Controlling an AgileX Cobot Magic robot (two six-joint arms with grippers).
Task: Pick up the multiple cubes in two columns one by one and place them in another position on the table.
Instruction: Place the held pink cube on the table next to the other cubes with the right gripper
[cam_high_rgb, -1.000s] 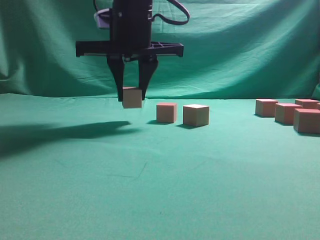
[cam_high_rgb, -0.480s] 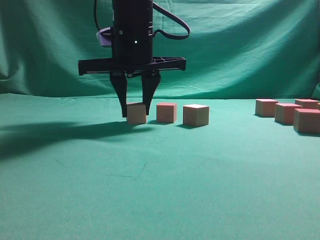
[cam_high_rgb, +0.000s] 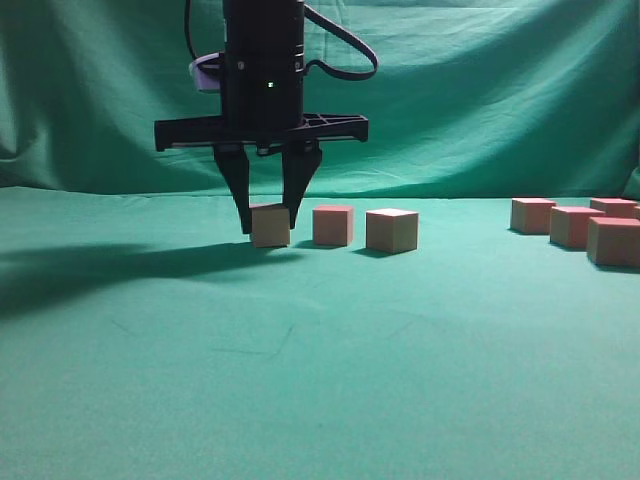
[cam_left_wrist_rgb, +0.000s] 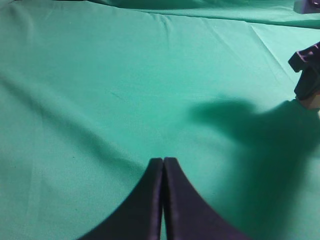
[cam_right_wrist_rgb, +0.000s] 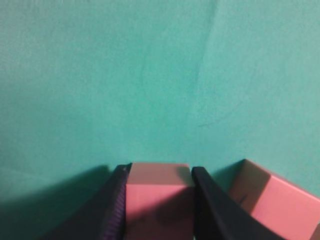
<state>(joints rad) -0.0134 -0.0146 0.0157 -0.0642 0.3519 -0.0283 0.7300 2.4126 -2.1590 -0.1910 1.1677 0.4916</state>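
Right black gripper (cam_high_rgb: 269, 228) has lowered the small salmon-topped, tan-sided cube (cam_high_rgb: 270, 225) onto the teal cloth table (cam_high_rgb: 320, 380), jaws still clamped on it, just left of two placed cubes (cam_high_rgb: 333, 225). Release is judged next; the left gripper (cam_left_wrist_rgb: 163, 165) rests pressed together

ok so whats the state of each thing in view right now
right pincer: shut on a cube, low at the table
held cube: upright between the jaws, at the left end of a row
two row cubes: resting on the table
right-side cubes: resting, grouped
left pincer: shut, empty
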